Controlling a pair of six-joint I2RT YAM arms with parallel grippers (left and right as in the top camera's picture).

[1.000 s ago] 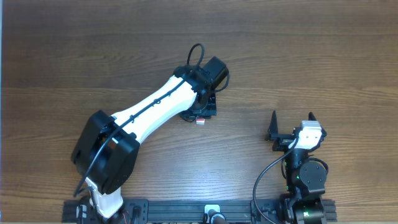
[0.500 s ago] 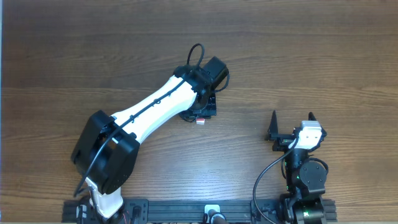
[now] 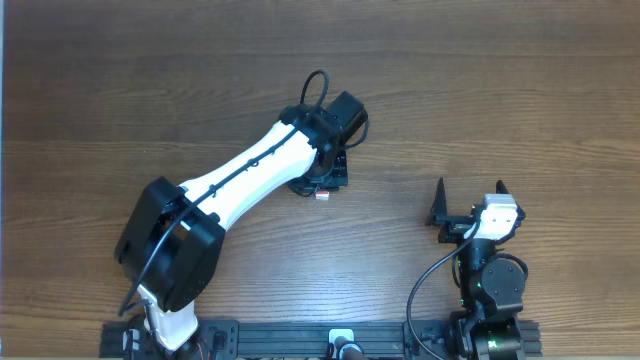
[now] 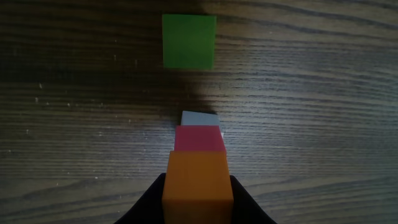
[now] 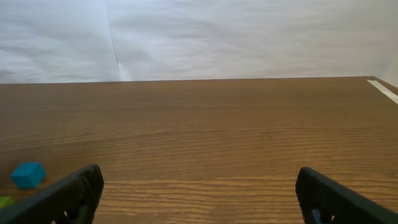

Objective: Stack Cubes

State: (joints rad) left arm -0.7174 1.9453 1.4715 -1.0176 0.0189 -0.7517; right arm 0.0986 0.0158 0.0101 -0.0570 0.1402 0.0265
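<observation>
The orange cube (image 4: pixel 198 186) is sitting between the fingers (image 4: pixel 149 208) of your left gripper (image 4: pixel 198 194), which is closing on its two sides and holding it. In the left wrist view it is lining up with a pink cube (image 4: pixel 199 138) and, beyond that, a grey cube (image 4: pixel 200 117). The three are looking like one column seen from above, but I cannot tell whether the orange one is already resting on the pink one or hanging just over it. Over the last second nothing is changing in the top view: the left arm is staying over the middle of the table (image 3: pixel 500 80) and no cube is shifting. From this I am judging that you are pausing at the placing step, with the release not yet done. A green cube (image 4: pixel 189 41) is lying apart from the column, not yet stacked. Your right gripper (image 5: pixel 199 180) is waiting near its base with its fingers spread wide and holding nothing, and a blue cube (image 5: pixel 28 174) is lying off to one side of it.
</observation>
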